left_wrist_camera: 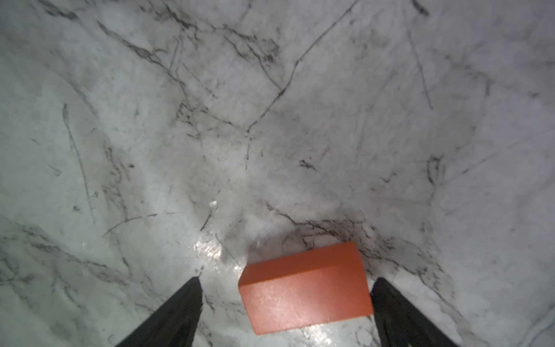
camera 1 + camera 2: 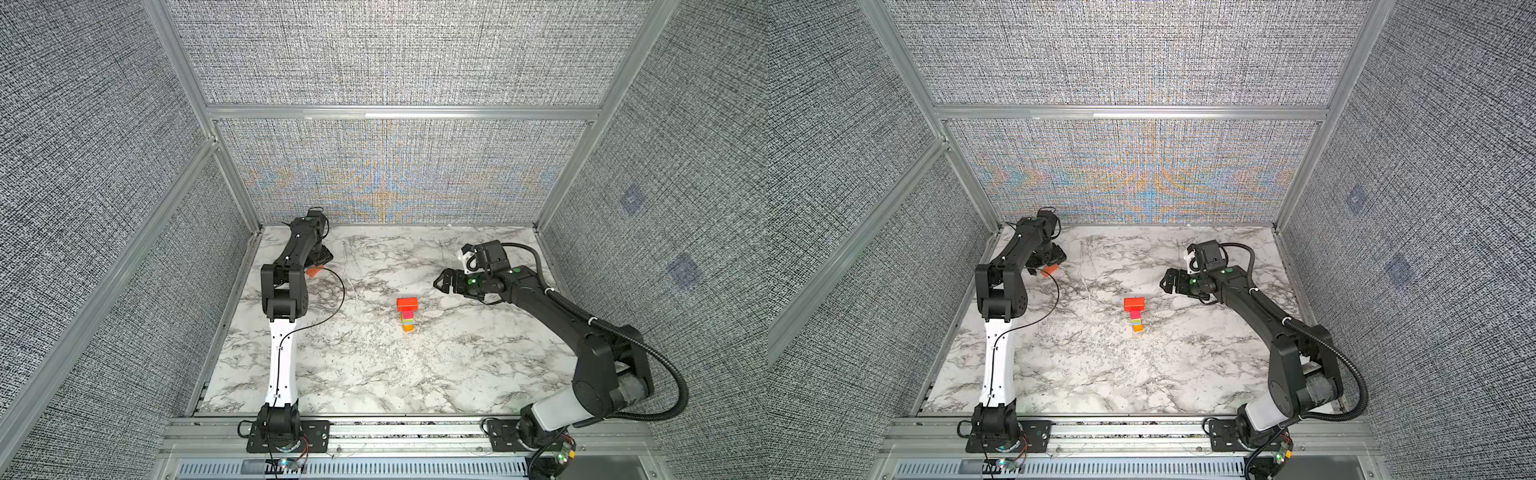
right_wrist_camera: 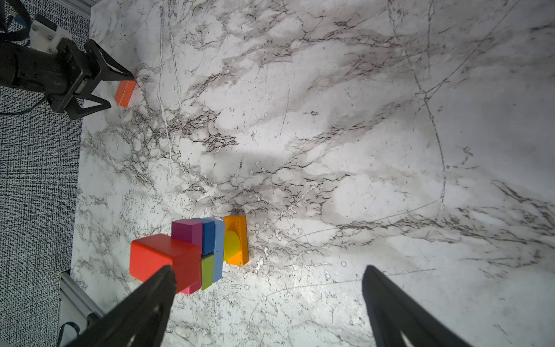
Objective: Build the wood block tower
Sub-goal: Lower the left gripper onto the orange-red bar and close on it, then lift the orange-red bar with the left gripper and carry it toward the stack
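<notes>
The wood block tower (image 2: 408,318), a slim column of small painted blocks with orange at the foot, then light blue, yellow-green and magenta, stands upright in the middle of the white marble-patterned table (image 2: 374,374). A wider red wooden slab (image 2: 408,304) lies across its top. The tower is outside both pairs of jaws. In the right wrist view it is just beside one finger of the right gripper (image 3: 268,270), not between the two, and in both top views there is a gap between that gripper and the slab. The jaws of the right gripper stand fully apart and hold nothing. The next piece, an orange-red rectangular wooden block (image 1: 306,288), lies flat on the table well apart from the tower, between the jaws of the left gripper (image 1: 287,281). These jaws are wide open around it. One finger is against one end of the block, or almost; I cannot tell which. The other finger has bare table between it and the block, so nothing is gripped yet. I judge the step in hand to be the picking up of this block. The next move, I think, calls for bringing both fingers onto the block evenly, so that it does not turn or slide. Then it must be lifted, carried to the tower and set down gently and centred, because the column is thin and already top-heavy.
</notes>
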Robot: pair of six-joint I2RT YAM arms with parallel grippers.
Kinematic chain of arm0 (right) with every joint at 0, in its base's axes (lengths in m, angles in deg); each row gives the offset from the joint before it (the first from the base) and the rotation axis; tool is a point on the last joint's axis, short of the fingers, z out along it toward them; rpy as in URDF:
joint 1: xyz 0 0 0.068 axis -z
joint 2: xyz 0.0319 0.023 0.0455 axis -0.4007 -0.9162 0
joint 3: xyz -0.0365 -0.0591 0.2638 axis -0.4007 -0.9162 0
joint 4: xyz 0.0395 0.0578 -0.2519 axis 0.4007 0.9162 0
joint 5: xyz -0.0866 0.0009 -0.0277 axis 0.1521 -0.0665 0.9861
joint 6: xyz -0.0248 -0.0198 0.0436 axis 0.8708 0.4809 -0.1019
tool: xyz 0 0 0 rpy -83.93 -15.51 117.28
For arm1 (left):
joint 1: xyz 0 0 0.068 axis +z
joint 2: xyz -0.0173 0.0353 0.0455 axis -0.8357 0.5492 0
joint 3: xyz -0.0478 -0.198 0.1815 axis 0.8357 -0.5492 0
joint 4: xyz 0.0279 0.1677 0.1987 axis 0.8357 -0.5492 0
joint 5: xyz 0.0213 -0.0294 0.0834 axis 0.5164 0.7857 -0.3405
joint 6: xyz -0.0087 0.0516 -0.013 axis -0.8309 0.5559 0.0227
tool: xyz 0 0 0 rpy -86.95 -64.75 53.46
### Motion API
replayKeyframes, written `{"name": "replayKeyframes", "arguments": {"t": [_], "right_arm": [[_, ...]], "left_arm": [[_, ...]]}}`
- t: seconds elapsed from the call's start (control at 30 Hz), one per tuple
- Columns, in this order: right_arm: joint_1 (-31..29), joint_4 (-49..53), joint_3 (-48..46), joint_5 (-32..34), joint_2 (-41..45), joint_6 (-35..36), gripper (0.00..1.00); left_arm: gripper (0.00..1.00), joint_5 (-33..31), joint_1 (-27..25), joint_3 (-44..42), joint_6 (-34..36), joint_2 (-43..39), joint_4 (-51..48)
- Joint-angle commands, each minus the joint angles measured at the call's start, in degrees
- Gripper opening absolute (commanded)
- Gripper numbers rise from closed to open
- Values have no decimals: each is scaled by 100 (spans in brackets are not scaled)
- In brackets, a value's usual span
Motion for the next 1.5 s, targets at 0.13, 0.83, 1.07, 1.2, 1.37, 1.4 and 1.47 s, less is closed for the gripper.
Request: {"name": "replayKeyframes", "arguments": {"t": [0.13, 0.83, 1.07, 1.2, 1.37, 1.4, 1.47], "right_arm": [[7, -43, 27, -61, -7, 23, 99], [6, 10, -38, -76, 77, 41, 99], [5, 137, 26, -83, 74, 76, 99], [5, 262, 82, -112, 90, 93, 99], [3, 436, 77, -90, 216, 129, 99], [7, 459, 67, -90, 248, 127, 99], [6, 545, 64, -87, 309, 133, 99]], "left_arm": [[83, 105, 12, 15, -29, 57, 55], [62, 434, 11, -226, -28, -194, -24], [59, 613, -39, -472, 320, -636, -95], [59, 756, -131, -584, 613, -991, -246], [59, 739, -435, -855, 1075, -1604, -480], [59, 695, -508, -926, 1146, -1735, -516], [59, 613, -698, -1156, 1280, -2109, -528]]}}
